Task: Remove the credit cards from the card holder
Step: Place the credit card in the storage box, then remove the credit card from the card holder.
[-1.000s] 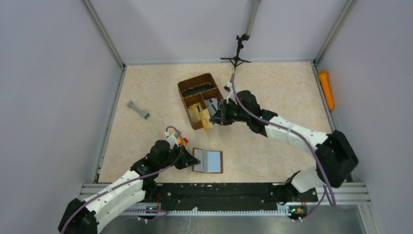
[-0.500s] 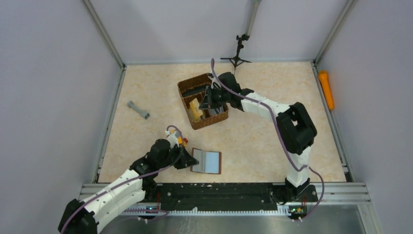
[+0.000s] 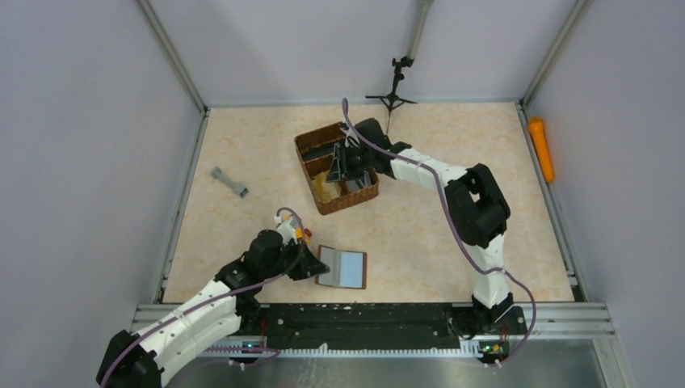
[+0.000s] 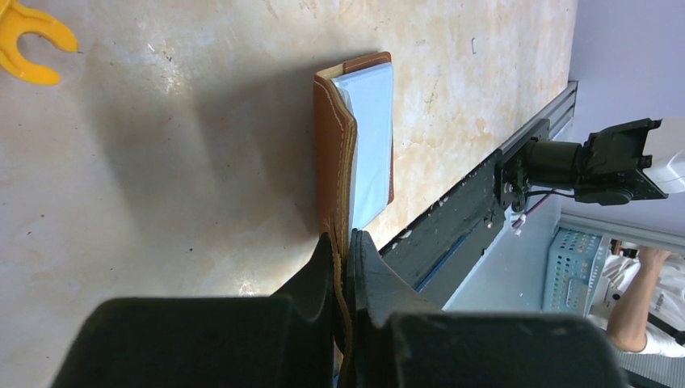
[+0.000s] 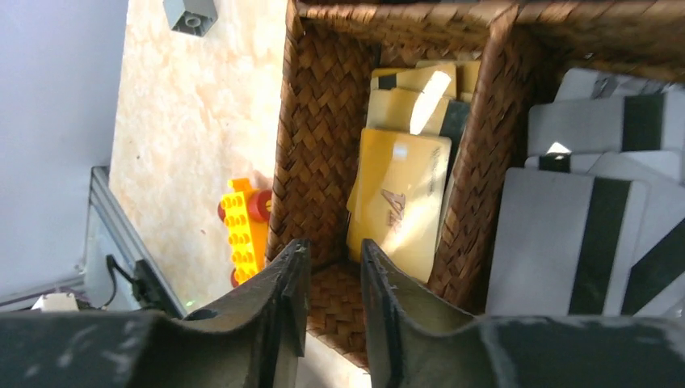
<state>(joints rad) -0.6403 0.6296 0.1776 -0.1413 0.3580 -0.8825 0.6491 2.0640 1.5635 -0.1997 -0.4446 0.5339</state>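
Note:
The brown card holder point(image 3: 355, 280) lies open on the table near the front, its grey-silver inside point(image 3: 347, 267) facing up. My left gripper point(image 3: 317, 265) is shut on its left edge. In the left wrist view the jaws point(image 4: 346, 236) pinch the brown leather edge point(image 4: 333, 145), and the grey-silver inside point(image 4: 371, 137) lies beyond. My right gripper point(image 3: 338, 166) hangs over the woven basket point(image 3: 323, 133), open and empty point(image 5: 331, 246). Below it, yellow cards point(image 5: 400, 198) lie in one compartment. Grey-silver cards with black stripes point(image 5: 557, 242) lie in the neighbouring one.
A grey dumbbell-shaped piece point(image 3: 229, 183) lies at the left. A yellow and red toy brick point(image 5: 242, 222) sits beside my left gripper. A small black tripod point(image 3: 393, 89) stands at the back. An orange object point(image 3: 540, 149) lies past the right rail.
My right gripper moved down and left from beside the basket to over it. The yellow card it carried now lies in the basket. The left gripper and wallet have barely moved.

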